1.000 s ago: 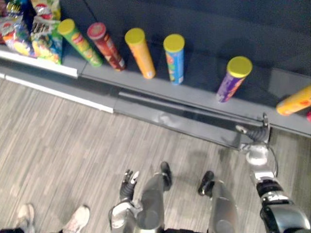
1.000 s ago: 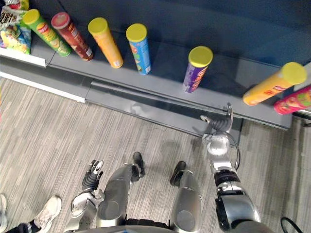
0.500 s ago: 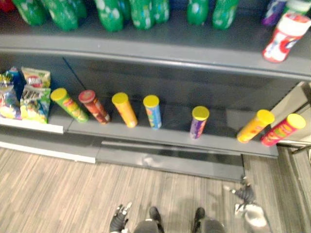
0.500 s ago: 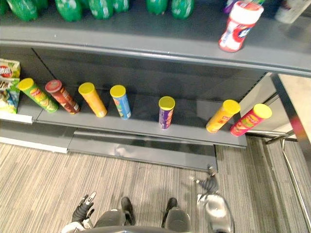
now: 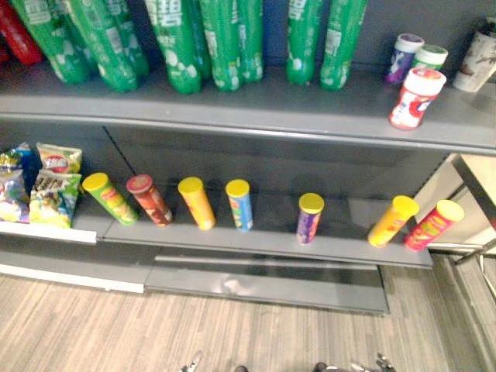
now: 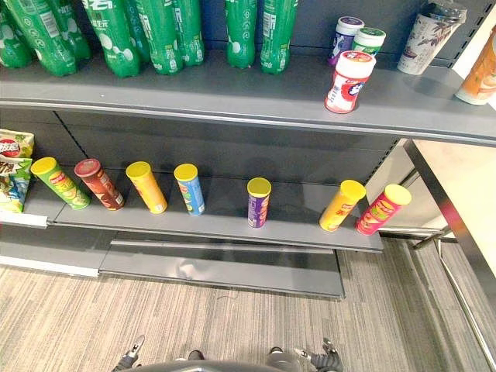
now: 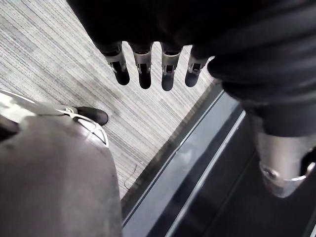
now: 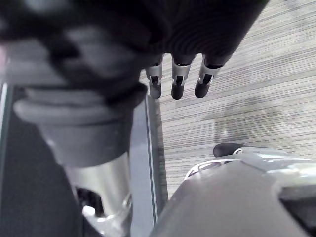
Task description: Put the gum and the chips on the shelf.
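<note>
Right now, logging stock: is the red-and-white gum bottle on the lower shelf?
No, the gum bottle stands on the upper shelf, right of the green bottles.

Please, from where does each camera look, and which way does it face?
Left wrist view: on the left wrist, looking along the straight fingers of the left hand, down at the floor and shelf base.
Right wrist view: on the right wrist, along the straight fingers of the right hand, at the same floor and shelf base.
Left eye view: on the head, facing down at the shelf with green bottles, gum jar and chip cans; both hands' fingertips at the lower edge.
Right eye view: beside it, same scene.
</note>
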### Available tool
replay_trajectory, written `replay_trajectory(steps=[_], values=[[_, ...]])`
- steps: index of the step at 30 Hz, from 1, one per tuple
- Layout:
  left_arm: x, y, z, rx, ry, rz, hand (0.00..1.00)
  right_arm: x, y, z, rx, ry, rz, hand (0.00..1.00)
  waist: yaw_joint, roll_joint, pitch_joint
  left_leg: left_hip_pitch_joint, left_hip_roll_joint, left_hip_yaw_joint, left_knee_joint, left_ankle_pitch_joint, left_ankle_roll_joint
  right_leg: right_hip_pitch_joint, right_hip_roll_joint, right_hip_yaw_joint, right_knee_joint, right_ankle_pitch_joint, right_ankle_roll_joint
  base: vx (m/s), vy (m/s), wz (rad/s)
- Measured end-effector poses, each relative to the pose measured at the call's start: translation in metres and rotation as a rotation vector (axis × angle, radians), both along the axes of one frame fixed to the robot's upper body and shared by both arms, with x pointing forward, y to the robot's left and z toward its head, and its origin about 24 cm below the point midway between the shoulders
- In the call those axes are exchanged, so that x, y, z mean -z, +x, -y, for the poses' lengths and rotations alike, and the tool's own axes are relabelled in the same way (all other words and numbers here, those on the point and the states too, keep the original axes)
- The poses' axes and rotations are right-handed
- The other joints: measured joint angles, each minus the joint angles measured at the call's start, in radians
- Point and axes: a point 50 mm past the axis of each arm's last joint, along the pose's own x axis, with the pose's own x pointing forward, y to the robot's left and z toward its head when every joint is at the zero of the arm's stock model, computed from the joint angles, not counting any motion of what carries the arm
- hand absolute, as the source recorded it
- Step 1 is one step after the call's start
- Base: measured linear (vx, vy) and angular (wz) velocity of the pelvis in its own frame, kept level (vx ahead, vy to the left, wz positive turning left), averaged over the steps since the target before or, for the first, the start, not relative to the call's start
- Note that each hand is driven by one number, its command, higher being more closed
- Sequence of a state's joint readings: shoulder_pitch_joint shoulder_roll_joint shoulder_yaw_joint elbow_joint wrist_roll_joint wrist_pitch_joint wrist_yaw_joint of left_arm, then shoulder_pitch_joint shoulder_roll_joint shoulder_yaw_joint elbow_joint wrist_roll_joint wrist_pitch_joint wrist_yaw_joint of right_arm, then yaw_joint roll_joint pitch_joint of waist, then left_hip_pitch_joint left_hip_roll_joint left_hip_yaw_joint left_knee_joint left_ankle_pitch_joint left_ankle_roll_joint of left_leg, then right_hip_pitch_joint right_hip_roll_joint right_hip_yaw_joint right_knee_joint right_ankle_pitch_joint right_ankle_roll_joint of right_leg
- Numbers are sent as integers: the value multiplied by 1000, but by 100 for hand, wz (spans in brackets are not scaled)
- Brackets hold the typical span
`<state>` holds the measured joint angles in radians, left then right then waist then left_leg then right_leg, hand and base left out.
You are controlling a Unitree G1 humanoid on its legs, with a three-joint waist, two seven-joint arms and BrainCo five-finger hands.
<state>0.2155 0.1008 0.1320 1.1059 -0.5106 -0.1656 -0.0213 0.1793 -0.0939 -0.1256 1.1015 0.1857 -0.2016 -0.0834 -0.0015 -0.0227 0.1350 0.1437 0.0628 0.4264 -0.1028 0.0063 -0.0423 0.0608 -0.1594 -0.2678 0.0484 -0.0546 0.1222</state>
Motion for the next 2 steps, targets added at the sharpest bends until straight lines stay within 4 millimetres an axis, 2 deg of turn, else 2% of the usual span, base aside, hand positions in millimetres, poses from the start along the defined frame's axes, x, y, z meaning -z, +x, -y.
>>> replay_trajectory(steps=[2], values=[[1, -3, 1, -17, -2, -12, 0, 1, -4, 1, 48, 10, -15, 0, 0, 4, -4, 1, 0, 0, 0, 0, 0, 2, 0, 0, -3, 1, 2, 0, 0, 0]])
